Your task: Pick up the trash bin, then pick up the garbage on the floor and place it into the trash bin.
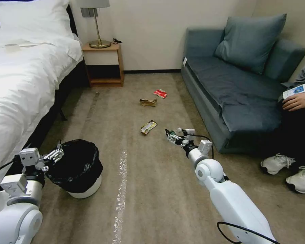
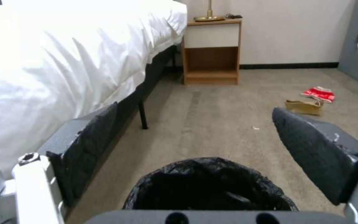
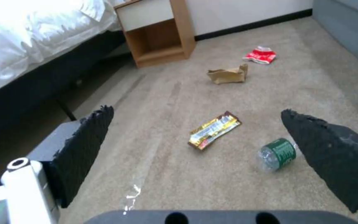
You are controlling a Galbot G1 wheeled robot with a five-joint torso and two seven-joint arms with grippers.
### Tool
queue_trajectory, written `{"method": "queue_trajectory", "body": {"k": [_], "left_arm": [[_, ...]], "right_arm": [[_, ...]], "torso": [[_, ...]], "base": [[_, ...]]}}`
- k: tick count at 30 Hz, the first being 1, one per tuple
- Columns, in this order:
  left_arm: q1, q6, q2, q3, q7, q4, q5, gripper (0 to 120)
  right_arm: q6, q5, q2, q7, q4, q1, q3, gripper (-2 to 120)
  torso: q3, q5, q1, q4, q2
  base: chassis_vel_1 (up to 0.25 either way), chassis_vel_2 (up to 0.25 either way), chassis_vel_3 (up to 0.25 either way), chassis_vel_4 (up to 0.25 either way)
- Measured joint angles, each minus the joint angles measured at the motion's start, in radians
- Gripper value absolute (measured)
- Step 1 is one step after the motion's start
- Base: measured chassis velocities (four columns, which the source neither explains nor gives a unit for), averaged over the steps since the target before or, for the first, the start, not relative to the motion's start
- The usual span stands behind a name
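Head view: the trash bin (image 1: 78, 169), white with a black liner folded over its rim, stands on the carpet (image 1: 152, 189) beside the bed (image 1: 20, 84). The left gripper (image 1: 56, 155) sits at the near-left edge of the bin's rim; from this angle I cannot tell whether it touches the liner. The right gripper (image 1: 171, 135) is extended forward, low over the floor, just beside the sofa's (image 1: 227, 95) front corner. Ahead of it lies the yellow-black snack wrapper (image 1: 148, 127); farther off lie the brown paper wrapper (image 1: 148, 102) and the red-and-white packet (image 1: 160, 93), near each other. A nightstand (image 1: 103, 62) stands against the wall.

Left wrist view: the left gripper (image 2: 195, 146) has its fingers (image 2: 315, 149) spread wide apart, holding nothing. The bin's black-lined opening (image 2: 210, 186) lies between and below them, close to the camera. The brown paper wrapper (image 2: 304, 107) and red-and-white packet (image 2: 319, 94) lie on the carpet beyond.

Right wrist view: the right gripper (image 3: 197, 146) also has its fingers (image 3: 332, 152) wide apart and empty. The snack wrapper (image 3: 214, 130) lies flat on the carpet between them. The small clear bottle (image 3: 277, 154) with the green label lies on its side just beside the far finger. The brown paper wrapper (image 3: 227, 74) and red-and-white packet (image 3: 260, 55) lie farther on, toward the nightstand (image 3: 158, 31).
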Motion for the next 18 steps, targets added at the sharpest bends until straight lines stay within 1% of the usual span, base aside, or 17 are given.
{"method": "queue_trajectory", "body": {"k": [18], "left_arm": [[0.0,0.0,0.0,0.0,0.0,0.0,0.0,100]], "right_arm": [[0.0,0.0,0.0,0.0,0.0,0.0,0.0,100]], "torso": [[0.0,0.0,0.0,0.0,0.0]], "base": [[0.0,0.0,0.0,0.0]]}}
